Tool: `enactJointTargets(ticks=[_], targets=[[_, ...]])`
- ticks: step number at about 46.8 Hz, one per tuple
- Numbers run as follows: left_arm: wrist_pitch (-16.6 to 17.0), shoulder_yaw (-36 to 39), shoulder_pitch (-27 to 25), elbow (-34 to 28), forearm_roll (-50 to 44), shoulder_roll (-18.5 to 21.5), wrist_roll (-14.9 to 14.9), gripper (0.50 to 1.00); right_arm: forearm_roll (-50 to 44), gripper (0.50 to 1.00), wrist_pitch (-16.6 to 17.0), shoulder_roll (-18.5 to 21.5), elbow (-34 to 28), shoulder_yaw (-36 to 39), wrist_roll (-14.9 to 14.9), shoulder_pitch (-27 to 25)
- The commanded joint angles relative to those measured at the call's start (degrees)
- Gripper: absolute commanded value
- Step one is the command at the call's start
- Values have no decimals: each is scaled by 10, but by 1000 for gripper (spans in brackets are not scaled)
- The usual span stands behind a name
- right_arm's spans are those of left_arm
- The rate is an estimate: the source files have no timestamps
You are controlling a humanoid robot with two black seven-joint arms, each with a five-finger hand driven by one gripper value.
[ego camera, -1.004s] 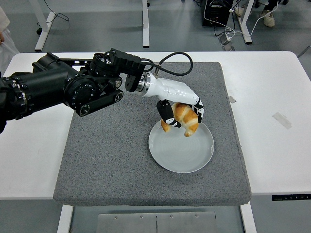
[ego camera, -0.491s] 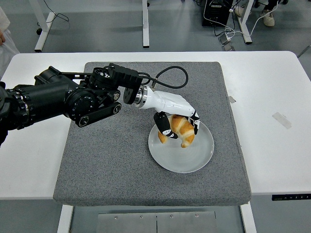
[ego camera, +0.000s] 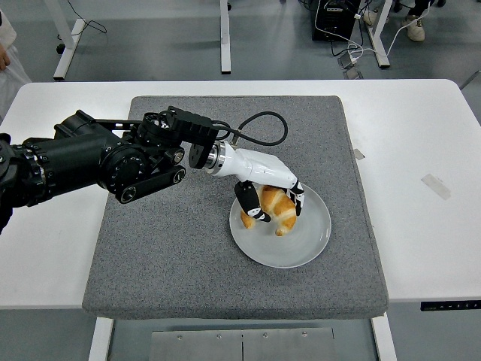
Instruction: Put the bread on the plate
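Observation:
A golden croissant is held low over the left part of a white round plate that lies on the grey mat. My left hand, white with black fingertips, reaches in from the left and is shut on the croissant, thumb on its left side and fingers at its right side. I cannot tell whether the croissant touches the plate. My right arm is out of view.
The grey mat covers the middle of the white table. A black cable loops above the wrist. A strip of tape lies on the table at the right. A person's sleeve shows at the top left corner.
My left hand has moved down and slightly left with the croissant, bringing it from above the plate's far rim to low over the plate.

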Motion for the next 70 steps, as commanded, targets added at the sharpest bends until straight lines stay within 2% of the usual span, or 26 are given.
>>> enactJointTargets(ticks=[1, 8, 10, 13, 16, 25, 34, 44, 52, 60, 67, 70], targets=[[3, 6, 2, 1, 0, 0, 0, 500, 0, 1000, 0, 0, 0, 0, 0, 1], [7, 5, 4, 2, -1, 0, 0, 500, 0, 1000, 0, 0, 0, 0, 0, 1], [10, 5, 4, 2, 0, 0, 0, 541, 0, 1000, 0, 0, 0, 0, 0, 0], [19, 4, 6, 3, -6, 0, 0, 657, 0, 1000, 0, 0, 0, 0, 0, 0], [21, 2, 8, 3, -7, 0, 0, 732, 0, 1000, 0, 0, 0, 0, 0, 0], [23, -2, 14, 3, -9, 0, 0, 864, 0, 1000, 0, 0, 0, 0, 0, 1], [24, -6, 14, 3, -19, 0, 0, 955, 0, 1000, 0, 0, 0, 0, 0, 0], [24, -44, 14, 4, -66, 0, 0, 974, 0, 1000, 0, 0, 0, 0, 0, 1], [21, -79, 6, 10, -161, 0, 0, 989, 0, 1000, 0, 0, 0, 0, 0, 0], [17, -100, 2, 15, -313, 0, 0, 993, 0, 1000, 0, 0, -1, -3, 0, 0], [13, -139, 14, 24, -504, 0, 0, 993, 0, 1000, 0, 0, -1, -4, 0, 0], [9, -162, 35, 24, -593, 0, 0, 993, 0, 1000, -1, 0, -1, -4, 0, 0]])
